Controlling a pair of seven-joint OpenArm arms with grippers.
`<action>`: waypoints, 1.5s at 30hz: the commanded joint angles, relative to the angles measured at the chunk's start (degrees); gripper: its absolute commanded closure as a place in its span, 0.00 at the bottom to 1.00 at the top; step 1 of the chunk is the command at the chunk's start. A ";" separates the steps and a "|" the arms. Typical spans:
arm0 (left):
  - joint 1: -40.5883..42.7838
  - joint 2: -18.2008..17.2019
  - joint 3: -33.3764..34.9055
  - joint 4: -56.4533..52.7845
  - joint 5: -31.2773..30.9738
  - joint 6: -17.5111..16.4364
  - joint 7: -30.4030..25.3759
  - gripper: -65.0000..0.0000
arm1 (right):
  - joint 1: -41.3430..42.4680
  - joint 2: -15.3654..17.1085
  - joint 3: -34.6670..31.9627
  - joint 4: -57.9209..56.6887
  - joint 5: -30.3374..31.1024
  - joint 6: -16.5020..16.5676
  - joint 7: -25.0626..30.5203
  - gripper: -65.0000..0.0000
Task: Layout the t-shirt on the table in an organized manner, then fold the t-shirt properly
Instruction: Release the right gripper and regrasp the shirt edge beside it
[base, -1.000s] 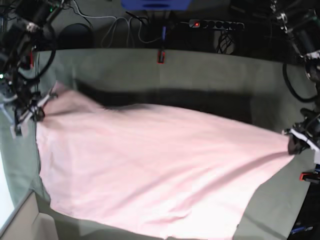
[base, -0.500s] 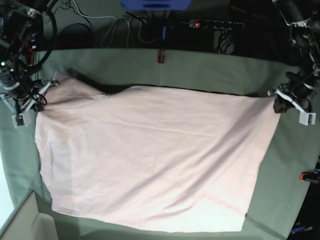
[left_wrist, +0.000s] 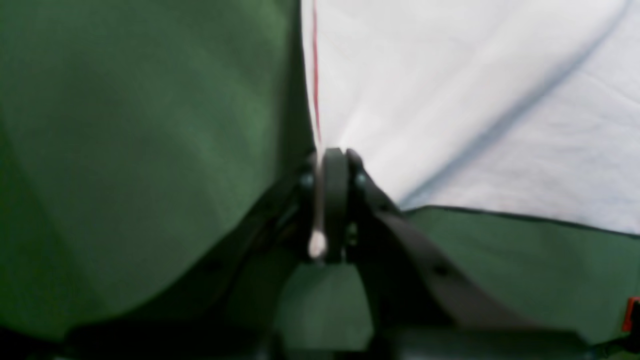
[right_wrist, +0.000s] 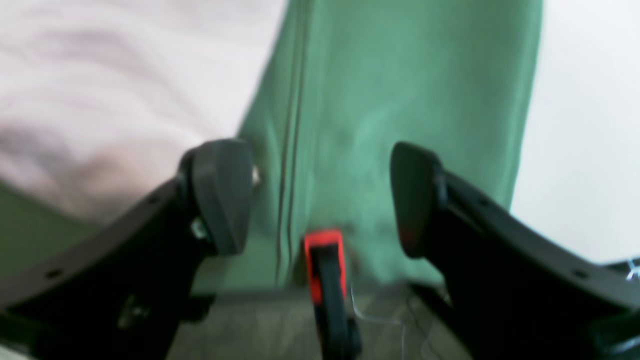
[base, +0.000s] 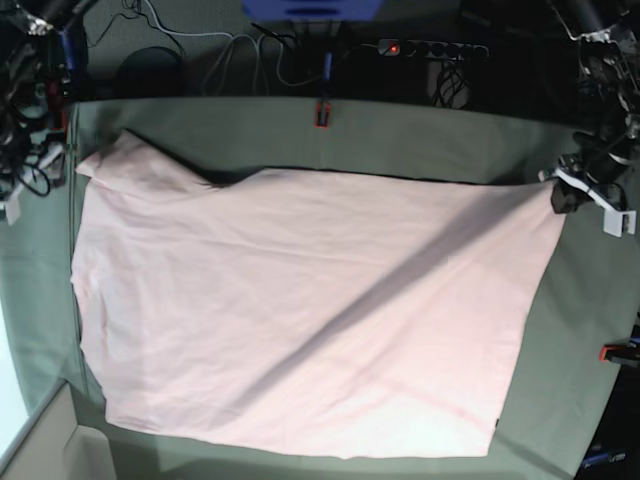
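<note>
Your t-shirt (base: 300, 310) lies spread flat across the green counter (base: 420, 140), pale pink, plain side up, with soft diagonal creases and 1 sleeve poking out toward the right end effector (right_wrist: 320, 200). That end effector stands wide apart and empty, just beside the shirt's edge, above a red clamp (right_wrist: 325, 260). Your left end effector (left_wrist: 332, 200) is pinched tight on the shirt's corner. No lettering is readable.
</note>
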 joint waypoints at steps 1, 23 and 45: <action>-0.42 -0.94 -0.35 0.78 -0.74 -0.30 -1.00 0.99 | -0.66 0.02 0.25 1.46 0.82 -0.05 0.68 0.32; -0.60 -1.03 -0.35 0.78 -0.74 -0.30 -1.00 0.99 | -1.98 -8.16 -5.82 -0.21 0.47 -0.05 1.03 0.32; -0.60 -1.03 -0.35 1.31 -0.74 -0.30 -1.00 0.99 | -0.31 -8.95 -5.82 9.98 0.82 -0.05 0.95 1.00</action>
